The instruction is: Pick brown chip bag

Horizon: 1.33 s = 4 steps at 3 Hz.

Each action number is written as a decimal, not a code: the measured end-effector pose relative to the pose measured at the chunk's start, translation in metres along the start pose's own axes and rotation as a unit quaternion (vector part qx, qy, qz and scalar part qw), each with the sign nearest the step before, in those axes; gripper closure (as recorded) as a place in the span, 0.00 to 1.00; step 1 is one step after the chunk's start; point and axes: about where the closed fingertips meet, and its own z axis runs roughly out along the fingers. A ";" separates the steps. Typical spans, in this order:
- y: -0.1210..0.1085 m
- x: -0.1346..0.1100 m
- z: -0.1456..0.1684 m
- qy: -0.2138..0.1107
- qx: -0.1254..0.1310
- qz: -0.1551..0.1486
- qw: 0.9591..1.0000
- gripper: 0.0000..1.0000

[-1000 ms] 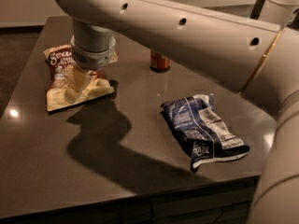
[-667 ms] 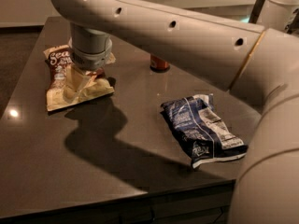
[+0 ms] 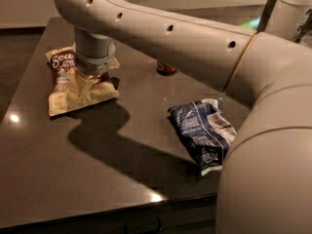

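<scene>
The brown chip bag (image 3: 73,84) lies flat at the far left of the dark table (image 3: 112,165). Its brown top shows white "Sea" lettering and its lower part is cream-yellow. My gripper (image 3: 91,78) is down on the bag's right half, under the grey wrist cylinder, which hides most of it. The arm covers the bag's upper right part. The bag's middle is slightly crumpled where the gripper meets it.
A dark blue and white snack bag (image 3: 202,133) lies crumpled at the right front of the table. A small reddish can (image 3: 165,68) stands behind the arm, mostly hidden. The table's front edge (image 3: 97,213) runs along the bottom. The arm's shadow falls across the middle.
The forearm has swung a little across the view. The gripper stays low over the brown chip bag, which lies in the same place.
</scene>
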 end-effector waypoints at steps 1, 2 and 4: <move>0.003 -0.003 0.003 0.000 -0.007 -0.003 1.000 0.18; 0.006 -0.005 0.002 -0.002 -0.015 -0.008 1.000 0.42; 0.005 -0.004 -0.035 -0.034 -0.026 -0.028 0.999 0.88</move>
